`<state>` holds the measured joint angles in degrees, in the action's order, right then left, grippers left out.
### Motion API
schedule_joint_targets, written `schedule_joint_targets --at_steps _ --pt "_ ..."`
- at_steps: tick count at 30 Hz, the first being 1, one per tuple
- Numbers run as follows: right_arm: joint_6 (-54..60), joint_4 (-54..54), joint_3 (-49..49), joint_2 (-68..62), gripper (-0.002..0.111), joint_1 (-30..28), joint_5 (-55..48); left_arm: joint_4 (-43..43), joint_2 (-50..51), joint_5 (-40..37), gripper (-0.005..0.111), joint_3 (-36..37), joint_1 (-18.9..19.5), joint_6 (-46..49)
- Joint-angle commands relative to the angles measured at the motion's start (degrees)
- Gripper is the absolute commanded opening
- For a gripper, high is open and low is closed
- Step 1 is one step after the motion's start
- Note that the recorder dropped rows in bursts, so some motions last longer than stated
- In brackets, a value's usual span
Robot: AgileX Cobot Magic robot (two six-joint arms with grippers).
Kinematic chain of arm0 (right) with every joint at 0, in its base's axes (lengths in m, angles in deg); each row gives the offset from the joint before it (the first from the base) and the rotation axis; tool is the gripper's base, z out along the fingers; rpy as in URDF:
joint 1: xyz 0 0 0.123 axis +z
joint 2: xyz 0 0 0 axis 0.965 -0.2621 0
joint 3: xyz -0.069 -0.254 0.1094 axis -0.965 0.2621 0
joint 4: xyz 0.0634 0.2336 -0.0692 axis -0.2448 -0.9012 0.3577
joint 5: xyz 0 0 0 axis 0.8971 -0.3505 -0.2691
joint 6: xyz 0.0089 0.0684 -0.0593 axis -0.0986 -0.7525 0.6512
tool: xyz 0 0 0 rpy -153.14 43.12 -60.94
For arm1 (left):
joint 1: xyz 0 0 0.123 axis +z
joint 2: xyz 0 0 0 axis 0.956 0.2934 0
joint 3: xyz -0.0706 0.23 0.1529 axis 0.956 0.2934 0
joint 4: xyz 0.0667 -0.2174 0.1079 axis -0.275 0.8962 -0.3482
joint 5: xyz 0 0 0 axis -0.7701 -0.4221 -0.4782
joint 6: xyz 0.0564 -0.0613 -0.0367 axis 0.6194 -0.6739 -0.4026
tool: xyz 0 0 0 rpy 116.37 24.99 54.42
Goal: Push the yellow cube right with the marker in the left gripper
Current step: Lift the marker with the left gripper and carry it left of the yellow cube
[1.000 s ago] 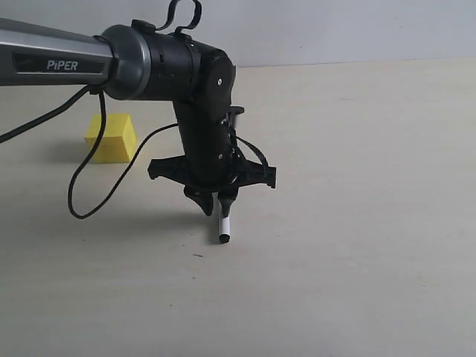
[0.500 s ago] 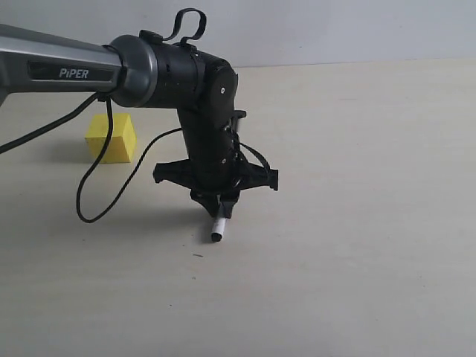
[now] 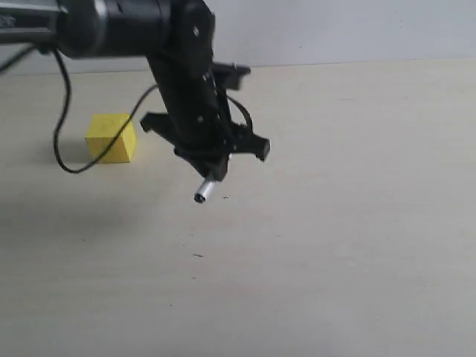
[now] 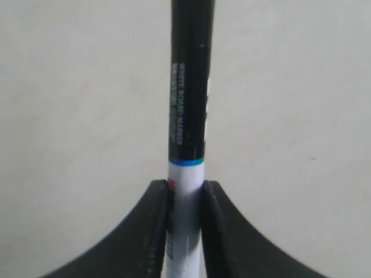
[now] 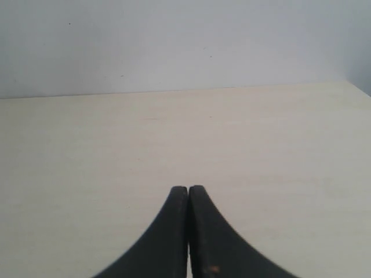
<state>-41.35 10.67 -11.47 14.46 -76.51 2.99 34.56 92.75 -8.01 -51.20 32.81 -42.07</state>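
Note:
The yellow cube (image 3: 111,137) rests on the pale table at the left of the exterior view. My left gripper (image 3: 213,168) hangs above the table to the cube's right, apart from it, and is shut on the marker (image 3: 205,189), whose end sticks out below the jaws, tilted down and left. In the left wrist view the marker (image 4: 189,116) runs up from between the black fingers (image 4: 156,220), white barrel pinched, black part beyond; the left gripper (image 4: 185,188) holds it firmly. My right gripper (image 5: 188,190) is shut and holds nothing; the exterior view does not show it.
The beige table (image 3: 357,223) stretches wide around the arm, with a pale wall (image 3: 357,30) behind it. A black cable (image 3: 67,134) loops down from the arm near the cube.
The left arm has lifted almost straight up, carrying the marker up off the table; the marker's end now hangs higher and nearer the cube. The cube has stayed put.

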Motion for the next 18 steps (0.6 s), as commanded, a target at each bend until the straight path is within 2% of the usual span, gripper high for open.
schedule_joint_targets --at_steps 1,3,6,9,12,13,14,15,18 --pt "0.4 0.0 0.3 0.3 0.000 -0.3 0.2 -2.0 -11.4 -6.0 0.000 0.6 4.5 5.6" --pt "0.4 0.0 0.3 0.3 0.000 -0.3 0.2 -4.3 -16.5 -9.0 0.000 3.0 7.6 8.1" --pt "0.4 0.0 0.3 0.3 0.000 -0.3 0.2 -12.2 -24.4 -11.3 0.000 8.7 12.8 9.1" --pt "0.4 0.0 0.3 0.3 0.000 -0.3 0.2 -18.0 -31.2 -10.9 0.000 15.1 20.8 7.0" --pt "0.4 0.0 0.3 0.3 0.000 -0.3 0.2 -19.1 -34.4 -10.1 0.000 19.5 31.4 4.9" --pt "0.4 0.0 0.3 0.3 0.000 -0.3 0.2 -19.0 -34.5 -9.2 0.000 21.1 37.3 5.7" --pt "0.4 0.0 0.3 0.3 0.000 -0.3 0.2 -18.4 -34.0 -8.6 0.000 21.9 39.5 7.5" --pt "0.4 0.0 0.3 0.3 0.000 -0.3 0.2 -17.3 -32.8 -6.3 0.000 23.3 42.0 13.3" --pt "0.4 0.0 0.3 0.3 0.000 -0.3 0.2 -16.9 -28.5 2.8 0.000 24.0 42.3 27.3"
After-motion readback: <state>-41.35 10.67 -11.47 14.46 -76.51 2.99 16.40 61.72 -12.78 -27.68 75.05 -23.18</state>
